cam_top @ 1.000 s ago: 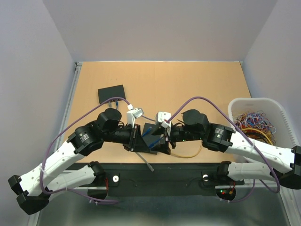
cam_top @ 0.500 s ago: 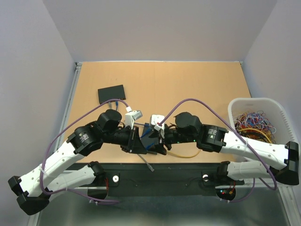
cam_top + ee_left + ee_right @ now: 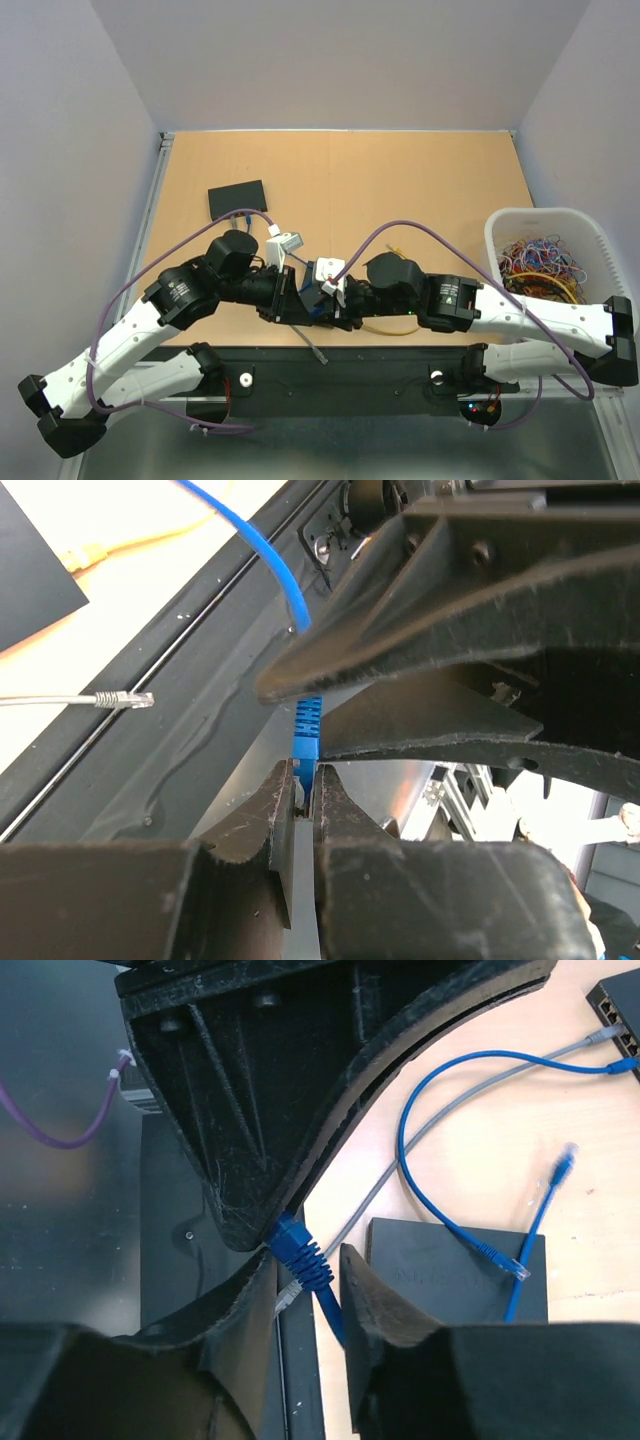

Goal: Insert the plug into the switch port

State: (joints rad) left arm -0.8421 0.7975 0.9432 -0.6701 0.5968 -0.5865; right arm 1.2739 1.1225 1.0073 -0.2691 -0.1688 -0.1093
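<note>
Your left pincer [image 3: 305,776] is clamped on the blue plug [image 3: 306,725], low centre of the overhead view. Your right pincer [image 3: 303,1260] stands apart, straddling it. The switch [image 3: 237,198] sits upper left.

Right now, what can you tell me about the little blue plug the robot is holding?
The blue plug is small, with a ribbed, rubbery-looking sleeve. Its front end is hidden between the fingertips of the left gripper, which pinch it. A thin blue cable runs away from its back end. The right gripper has a finger on each side of the sleeve, with a gap showing, so it is not clamped yet.
</note>
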